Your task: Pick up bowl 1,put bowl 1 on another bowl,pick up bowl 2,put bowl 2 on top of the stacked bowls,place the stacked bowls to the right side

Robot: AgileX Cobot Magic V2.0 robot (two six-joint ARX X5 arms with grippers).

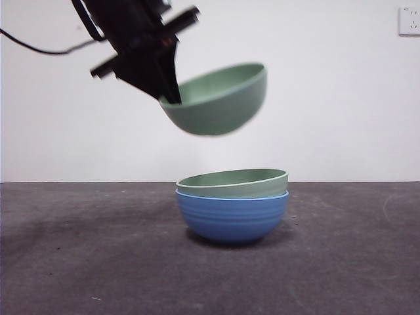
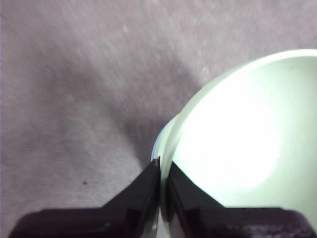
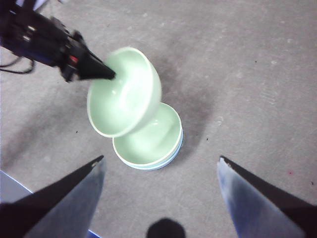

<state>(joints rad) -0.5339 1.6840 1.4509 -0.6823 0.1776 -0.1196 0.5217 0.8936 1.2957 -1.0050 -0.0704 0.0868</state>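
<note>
Left hand [image 1: 172, 98] pinches bowl 2 [image 1: 220, 100] — tilted above stacked bowls [image 1: 231, 205].

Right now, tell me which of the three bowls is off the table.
The tilted green bowl, gripped at its rim by the left gripper. The other green bowl sits nested in the blue bowl.

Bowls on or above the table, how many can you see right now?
3: a blue ribbed bowl on the table, a sage green bowl nested in it, and another green bowl held above them, tilted, by the left gripper.
</note>
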